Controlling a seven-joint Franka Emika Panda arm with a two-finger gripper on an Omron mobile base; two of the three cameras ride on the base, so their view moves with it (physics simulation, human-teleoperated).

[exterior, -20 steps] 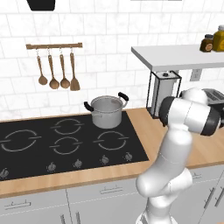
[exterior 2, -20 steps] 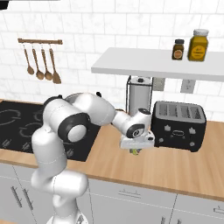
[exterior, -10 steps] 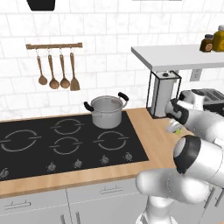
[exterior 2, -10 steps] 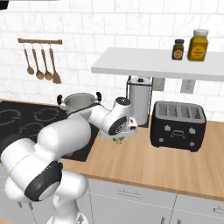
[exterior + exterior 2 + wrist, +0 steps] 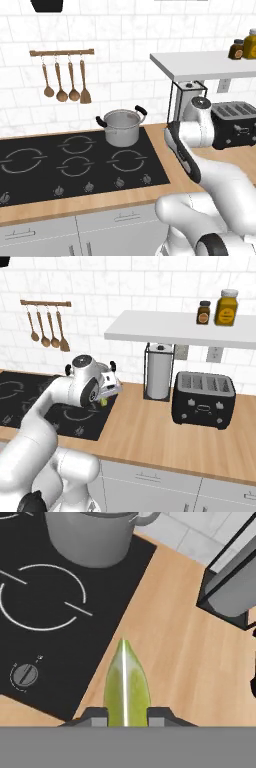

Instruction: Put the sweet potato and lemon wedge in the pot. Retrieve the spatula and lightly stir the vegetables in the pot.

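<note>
The lemon wedge (image 5: pixel 125 684) sat clamped between the fingers of the gripper (image 5: pixel 126 714), held above the wooden surface (image 5: pixel 175 637) beside the stove (image 5: pixel 45 607), near the pot (image 5: pixel 92 534).

**Arm bent over the cooktop's right edge**

The white arm (image 5: pixel 55 401) curls above the black cooktop (image 5: pixel 30 401), its wrist over that cooktop's right edge. A small yellow-green piece (image 5: pixel 103 402) peeks out beneath the wrist. Right of the cooktop stand a paper towel holder (image 5: pixel 158 372) and a black toaster (image 5: pixel 203 399).
</note>
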